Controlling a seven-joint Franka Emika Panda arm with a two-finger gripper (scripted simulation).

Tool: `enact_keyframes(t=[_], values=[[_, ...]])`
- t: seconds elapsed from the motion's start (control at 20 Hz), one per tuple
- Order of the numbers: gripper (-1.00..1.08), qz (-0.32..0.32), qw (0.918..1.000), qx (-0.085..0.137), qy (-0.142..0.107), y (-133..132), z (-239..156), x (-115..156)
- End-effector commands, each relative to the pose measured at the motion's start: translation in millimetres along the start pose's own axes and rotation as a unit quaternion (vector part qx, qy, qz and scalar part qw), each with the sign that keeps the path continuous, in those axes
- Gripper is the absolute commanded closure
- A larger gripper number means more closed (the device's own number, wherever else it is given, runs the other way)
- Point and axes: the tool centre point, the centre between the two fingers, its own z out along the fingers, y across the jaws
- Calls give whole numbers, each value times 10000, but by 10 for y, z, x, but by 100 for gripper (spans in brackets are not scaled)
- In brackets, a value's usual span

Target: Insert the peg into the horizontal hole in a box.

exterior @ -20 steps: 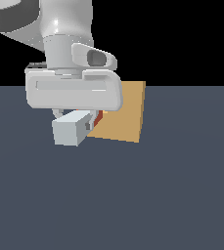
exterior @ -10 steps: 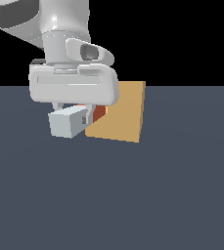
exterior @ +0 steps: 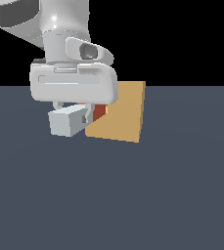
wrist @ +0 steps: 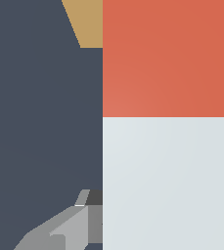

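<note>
While the arm hangs low over the dark grey bench, the closest thing to the exterior camera is the white end of the peg, which sticks out toward the viewer below the big white hand housing. The pincer is clamped on that peg around its white stretch; one dark finger pad shows pressed against the peg's side, and the bar is clearly off the bench, held roughly level.

Going further back, the peg's red-orange end peeks out just past the finger and points at the tan box. In the exterior view it overlaps the box's near face, so the tip looks right at the box or just beside it, but contact can't really be told from this angle. The hole isn't visible in either picture, since the hand and peg cover that part of the face.

The wrist view is pretty much all peg: white half close to the camera, red-orange half beyond it, with a crisp line between the two colours. A grey finger sits against the white part. Beyond the red end, a small wedge of the box shows over the dark bench, so the peg is aimed toward the box.

The box itself sits on the bench, on the exterior view's right of the hand, with black background behind it.
</note>
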Motion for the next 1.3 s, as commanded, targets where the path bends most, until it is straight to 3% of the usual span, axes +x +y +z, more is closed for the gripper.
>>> enact_keyframes(t=[0.0,0.6,1.25], values=[[108,0,10000,-1,0,0,-1,0],[108,-1,10000,-18,12,11,-17,133],[108,1,10000,-36,21,8,-36,1017]])
